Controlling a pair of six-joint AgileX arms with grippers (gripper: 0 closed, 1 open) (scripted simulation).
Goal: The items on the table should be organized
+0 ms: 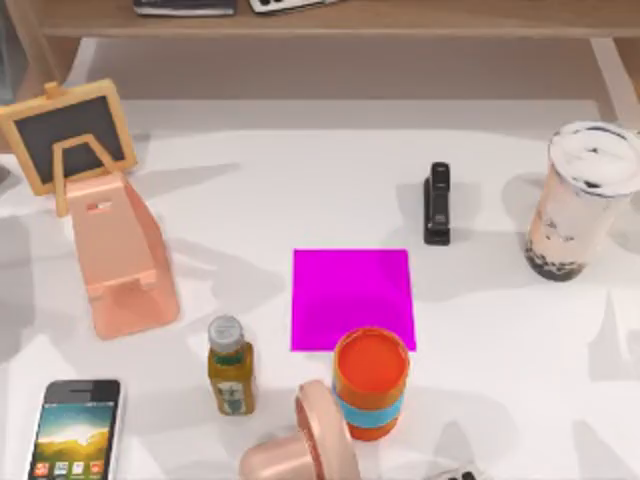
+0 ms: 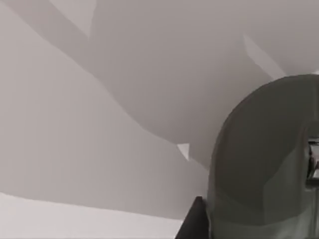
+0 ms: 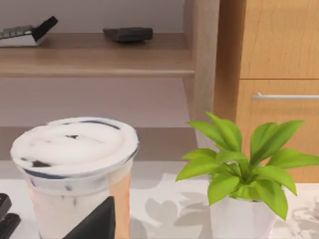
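A white-framed smartphone (image 1: 78,430) lies flat at the front left of the white table (image 1: 500,330), its icon screen facing up. At the right edge stands the tall milk-tea cup (image 1: 583,200), with dark pearls at its bottom. The right wrist view looks at this cup (image 3: 75,169) from close by, and a dark finger (image 3: 94,221) of my right gripper pokes up in front of it. In the left wrist view, a grey rounded arm part (image 2: 259,164) and a dark edge (image 2: 192,221) hang over bare table.
A pink phone stand (image 1: 125,265) and a small chalkboard (image 1: 70,135) stand at left. A black stapler (image 1: 437,203), magenta mat (image 1: 352,298), orange cup (image 1: 371,383), small bottle (image 1: 230,365) and pink rounded object (image 1: 300,448) fill the middle. A wooden shelf (image 1: 400,18) runs behind; a potted plant (image 3: 239,174) stands beside the milk tea.
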